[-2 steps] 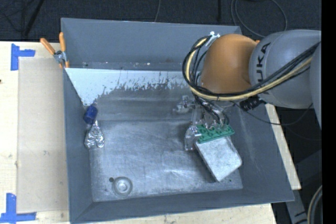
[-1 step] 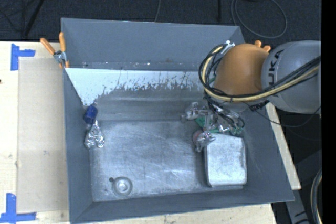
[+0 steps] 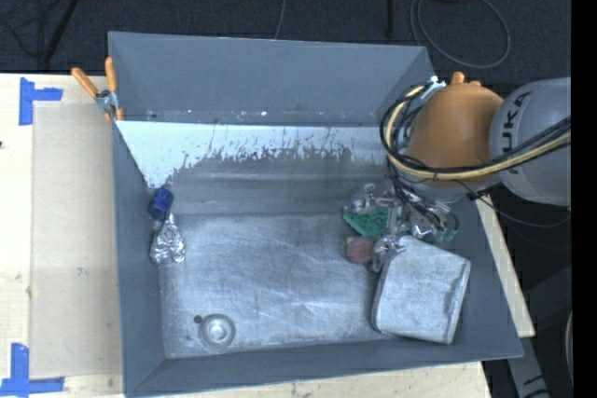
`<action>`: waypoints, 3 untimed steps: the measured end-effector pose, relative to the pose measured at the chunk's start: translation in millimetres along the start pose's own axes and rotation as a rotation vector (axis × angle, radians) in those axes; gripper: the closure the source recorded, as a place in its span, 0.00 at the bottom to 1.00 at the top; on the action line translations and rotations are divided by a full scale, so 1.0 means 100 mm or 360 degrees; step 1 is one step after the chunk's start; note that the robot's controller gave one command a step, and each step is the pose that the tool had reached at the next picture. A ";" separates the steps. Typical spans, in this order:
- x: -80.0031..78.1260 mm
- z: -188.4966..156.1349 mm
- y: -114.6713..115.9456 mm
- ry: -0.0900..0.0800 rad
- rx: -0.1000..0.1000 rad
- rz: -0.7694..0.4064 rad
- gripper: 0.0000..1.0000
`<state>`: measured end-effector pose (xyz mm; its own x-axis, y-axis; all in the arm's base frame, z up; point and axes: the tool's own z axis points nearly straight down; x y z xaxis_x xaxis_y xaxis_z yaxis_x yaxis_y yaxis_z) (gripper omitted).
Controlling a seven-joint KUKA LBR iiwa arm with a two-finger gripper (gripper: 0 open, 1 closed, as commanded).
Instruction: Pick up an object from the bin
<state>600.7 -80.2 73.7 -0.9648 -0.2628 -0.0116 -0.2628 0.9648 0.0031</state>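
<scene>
Claw: my gripper [image 3: 401, 226] sits low at the right of the frame, under the arm's orange cover [image 3: 452, 130]. I cannot tell whether it is released or clenched, because its metal parts blur into the clutter there.
Nearest thing: a flat green piece [image 3: 367, 221], right of centre, lies at the gripper's left side. I cannot tell whether the two are touching or just apart.
Neighbours: a small maroon lump [image 3: 358, 249] lies just below the green piece. A grey padded block [image 3: 422, 295] fills the lower right of the bin [image 3: 280, 98], with its upper corner right under the gripper.
Far things: a clear bottle with a blue cap [image 3: 165, 228] lies at the left wall and a round clear disc [image 3: 216, 329] at the lower left, both well apart from the arm.
Step in hand: I judge this to be the descent or the closing over the green piece.
Doing it well: I would centre on the green piece alone and keep clear of the block's corner and the maroon lump. I would also come down flat, since a thin piece may slip.
Risk: catching two things at once, or nudging the green piece towards the wall.
Check: I would confirm a firm hold before lifting.
</scene>
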 end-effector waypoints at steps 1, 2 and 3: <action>0.00 -0.01 -0.01 0.0003 0.0002 0.0003 1.00; -0.28 -0.89 0.54 0.0007 0.0003 -0.0382 1.00; -0.13 -1.74 0.14 0.0006 0.0012 -0.0482 1.00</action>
